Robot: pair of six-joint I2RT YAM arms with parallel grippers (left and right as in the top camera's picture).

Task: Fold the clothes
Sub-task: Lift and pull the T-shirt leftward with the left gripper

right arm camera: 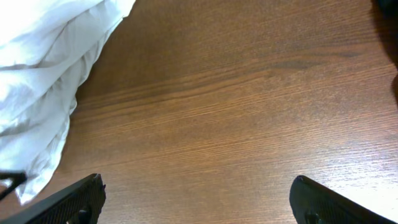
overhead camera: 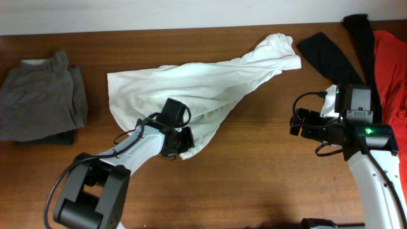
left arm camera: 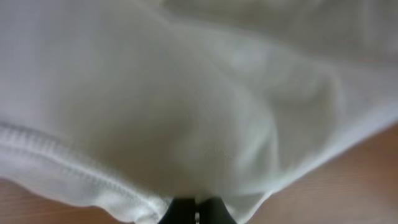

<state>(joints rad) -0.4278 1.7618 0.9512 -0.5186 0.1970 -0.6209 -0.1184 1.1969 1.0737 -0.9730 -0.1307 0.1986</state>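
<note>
The white T-shirt (overhead camera: 191, 83) lies bunched and twisted across the middle of the table (overhead camera: 254, 184). The left gripper (overhead camera: 180, 141) is clenched on its near hem, while the right gripper (overhead camera: 296, 122) gapes over bare wood. If that pinch caught several layers, a pull would likely drag the whole bundle instead of spreading it.

White links (overhead camera: 137, 152), black joints (overhead camera: 173, 113) and fingers (right arm camera: 68, 199) — looped cables (overhead camera: 63, 173), green light (overhead camera: 367, 131)

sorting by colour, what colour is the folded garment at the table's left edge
The folded garment is grey, clearest in the overhead view.
</note>
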